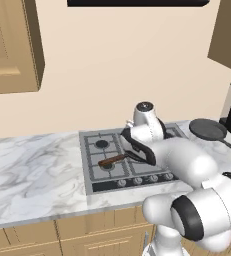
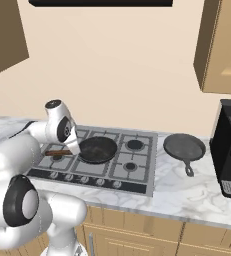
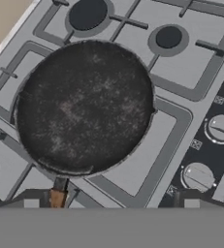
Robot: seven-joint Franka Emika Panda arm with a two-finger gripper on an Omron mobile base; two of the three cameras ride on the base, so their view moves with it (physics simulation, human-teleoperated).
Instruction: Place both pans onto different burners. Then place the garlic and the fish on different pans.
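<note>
The black pan [image 2: 97, 149] is shown resting on the middle burner of the cooktop [image 2: 137, 170], its wooden handle [image 2: 58, 152] pointing left. The gripper [image 2: 76, 148] is held above the handle, jaws spread and empty. The grey pan [image 2: 184, 147] lies on the counter [image 2: 187, 195] beside the cooktop; it is judged the next thing to be grasped and carried to a free burner [image 2: 134, 145].

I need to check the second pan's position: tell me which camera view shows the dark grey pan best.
The right base view: the dark grey pan sits whole on the marble counter right of the cooktop, short handle toward the front. The left base view shows it small at the right, close to the arm.
</note>
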